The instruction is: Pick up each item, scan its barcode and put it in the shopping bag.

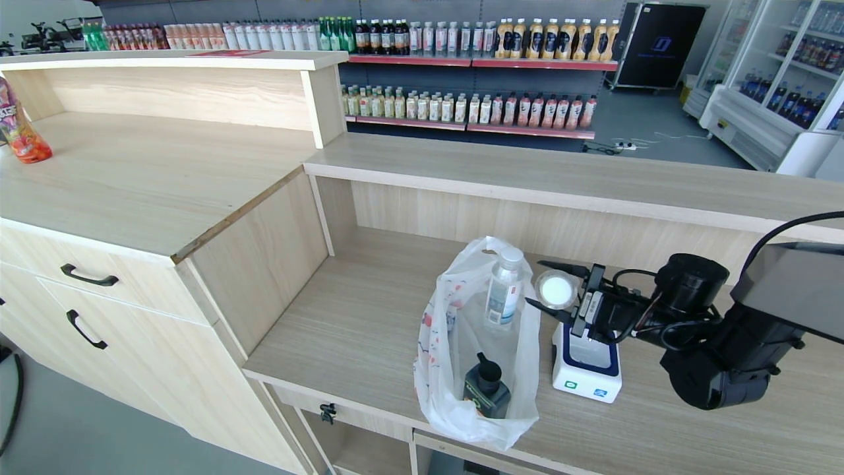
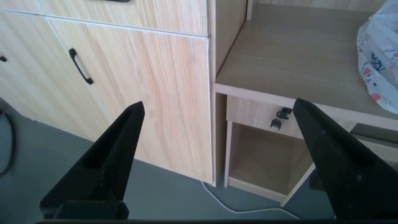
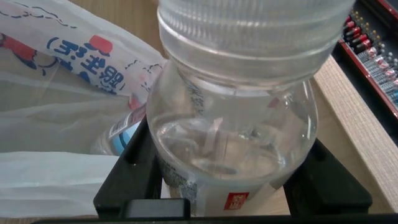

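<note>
A white plastic shopping bag (image 1: pixel 448 343) stands open on the low counter (image 1: pixel 343 330). A clear water bottle (image 1: pixel 504 293) stands upright in it, and a dark pump bottle (image 1: pixel 486 390) sits at its bottom. Just right of the bag, above the white and blue scanner (image 1: pixel 585 369), my right gripper (image 1: pixel 535 284) is shut on another clear bottle (image 1: pixel 557 289), whose white cap faces the head camera. In the right wrist view that bottle (image 3: pixel 233 124) sits between the black fingers (image 3: pixel 134 168), close to the bag (image 3: pixel 68 93). My left gripper (image 2: pixel 217 106) hangs open beside the cupboard, higher than the low counter.
A colourful drink bottle stands on the raised counter (image 1: pixel 151 178) at the far left. Cupboard fronts with black handles (image 1: pixel 89 277) face the floor. A wooden ledge (image 1: pixel 560 178) runs behind the low counter, with drink shelves (image 1: pixel 461 63) and fridges (image 1: pixel 778 86) beyond.
</note>
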{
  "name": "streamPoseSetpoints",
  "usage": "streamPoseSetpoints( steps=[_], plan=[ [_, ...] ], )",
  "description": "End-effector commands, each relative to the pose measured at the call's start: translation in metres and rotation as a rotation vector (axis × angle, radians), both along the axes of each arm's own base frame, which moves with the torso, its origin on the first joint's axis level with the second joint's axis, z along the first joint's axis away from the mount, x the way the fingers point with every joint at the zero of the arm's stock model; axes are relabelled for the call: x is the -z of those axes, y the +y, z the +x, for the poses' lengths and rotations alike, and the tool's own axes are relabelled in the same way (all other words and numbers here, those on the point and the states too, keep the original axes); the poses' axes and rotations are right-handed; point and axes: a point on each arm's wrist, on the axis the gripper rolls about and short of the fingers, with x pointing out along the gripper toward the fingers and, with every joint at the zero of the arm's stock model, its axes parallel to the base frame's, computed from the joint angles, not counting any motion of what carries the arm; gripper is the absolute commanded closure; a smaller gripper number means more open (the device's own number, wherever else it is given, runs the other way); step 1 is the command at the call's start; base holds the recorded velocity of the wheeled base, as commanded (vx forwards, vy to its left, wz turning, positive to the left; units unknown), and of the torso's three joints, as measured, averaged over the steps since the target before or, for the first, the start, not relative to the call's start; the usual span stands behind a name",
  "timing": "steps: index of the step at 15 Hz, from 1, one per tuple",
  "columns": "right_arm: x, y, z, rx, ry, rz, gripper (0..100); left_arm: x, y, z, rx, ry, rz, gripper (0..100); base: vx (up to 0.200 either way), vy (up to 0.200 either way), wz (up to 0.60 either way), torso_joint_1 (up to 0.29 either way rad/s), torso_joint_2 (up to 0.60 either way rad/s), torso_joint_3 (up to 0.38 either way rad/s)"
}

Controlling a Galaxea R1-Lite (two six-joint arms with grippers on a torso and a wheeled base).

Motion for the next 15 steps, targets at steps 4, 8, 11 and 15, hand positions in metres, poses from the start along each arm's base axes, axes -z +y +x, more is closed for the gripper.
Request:
streamPoseSetpoints(
  steps=[4, 8, 11, 15],
  plan=[
    [0.002, -0.002, -0.002, 0.004, 0.004, -0.009, 100, 0.0, 0.0, 0.0, -0.001, 0.0, 0.001, 0, 0.0, 0.0, 0.0, 0.0, 0.0, 0.0],
    [0.006, -0.013, -0.007, 0.034, 0.011, -0.029, 100, 0.0, 0.0, 0.0, -0.001, 0.0, 0.0, 0, 0.0, 0.0, 0.0, 0.0, 0.0, 0.0],
    [0.008, -0.02, -0.006, 0.054, -0.002, -0.046, 100, 0.0, 0.0, 0.0, -0.001, 0.0, 0.0, 0, 0.0, 0.0, 0.0, 0.0, 0.0, 0.0],
    [0.009, -0.022, -0.006, 0.06, 0.0, -0.046, 100, 0.0, 0.0, 0.0, -0.001, 0.0, 0.001, 0, 0.0, 0.0, 0.0, 0.0, 0.0, 0.0]
  ],
)
